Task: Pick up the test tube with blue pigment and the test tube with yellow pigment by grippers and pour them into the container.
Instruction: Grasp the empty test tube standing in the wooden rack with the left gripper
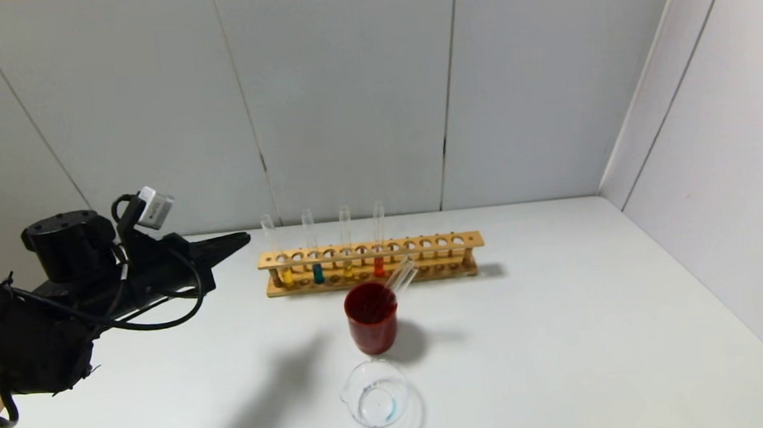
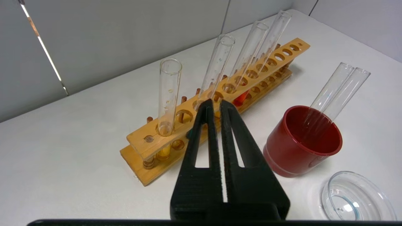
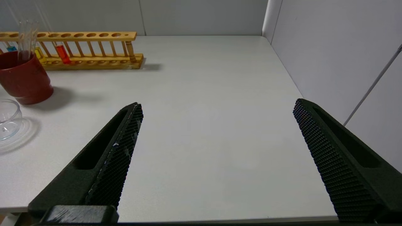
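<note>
A wooden rack (image 1: 370, 249) holds the test tube with blue pigment (image 1: 318, 272), second from its left end, and the test tube with yellow pigment (image 1: 348, 268) just right of it. The container (image 1: 375, 394), a squat clear beaker, sits near the front edge with a faint blue trace inside. My left gripper (image 1: 242, 238) hovers left of the rack, shut and empty. In the left wrist view the left gripper (image 2: 216, 103) points at the rack, covering both tubes' tips; the blue tube's glass (image 2: 220, 62) rises above it. My right gripper (image 3: 217, 105) is open over bare table.
An amber-tipped tube (image 1: 287, 275) and an orange-red tube (image 1: 379, 266) also stand in the rack. A red cup (image 1: 371, 322) holding two empty tubes (image 1: 400, 274) stands between rack and beaker. Grey walls close the back and right side.
</note>
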{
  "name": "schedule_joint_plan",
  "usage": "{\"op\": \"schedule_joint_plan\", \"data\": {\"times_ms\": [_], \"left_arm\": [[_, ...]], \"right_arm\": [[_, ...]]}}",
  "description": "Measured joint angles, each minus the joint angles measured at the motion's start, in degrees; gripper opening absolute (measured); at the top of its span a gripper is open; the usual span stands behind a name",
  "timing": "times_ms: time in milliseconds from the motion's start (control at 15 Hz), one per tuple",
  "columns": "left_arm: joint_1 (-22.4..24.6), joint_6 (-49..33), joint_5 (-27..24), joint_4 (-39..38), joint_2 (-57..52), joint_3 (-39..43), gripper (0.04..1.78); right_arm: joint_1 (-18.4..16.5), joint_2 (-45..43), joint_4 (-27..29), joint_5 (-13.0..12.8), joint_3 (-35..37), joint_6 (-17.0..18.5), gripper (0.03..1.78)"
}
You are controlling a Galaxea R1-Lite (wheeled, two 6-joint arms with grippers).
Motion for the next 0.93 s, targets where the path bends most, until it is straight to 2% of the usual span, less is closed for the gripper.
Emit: {"op": "schedule_joint_plan", "data": {"times_ms": [200, 467, 600, 733, 933], "left_arm": [[-0.1, 0.1, -0.1, -0.4, -0.1, 0.2, 0.46], [-0.2, 0.1, 0.2, -0.7, 0.7, -0.1, 1.17], [-0.4, 0.0, 0.4, -2.6, 2.3, -0.4, 1.45], [-0.4, -0.1, 0.0, -5.5, 4.7, -0.5, 1.63], [-0.5, -0.3, -0.3, -9.0, 9.3, -3.2, 1.71]], "right_arm": [[0.0, 0.0, 0.0, 0.0, 0.0, 0.0, 1.75], [0.0, 0.0, 0.0, 0.0, 0.0, 0.0, 1.75], [0.0, 0.0, 0.0, 0.0, 0.0, 0.0, 1.75], [0.0, 0.0, 0.0, 0.0, 0.0, 0.0, 1.75], [0.0, 0.0, 0.0, 0.0, 0.0, 0.0, 1.75]]}}
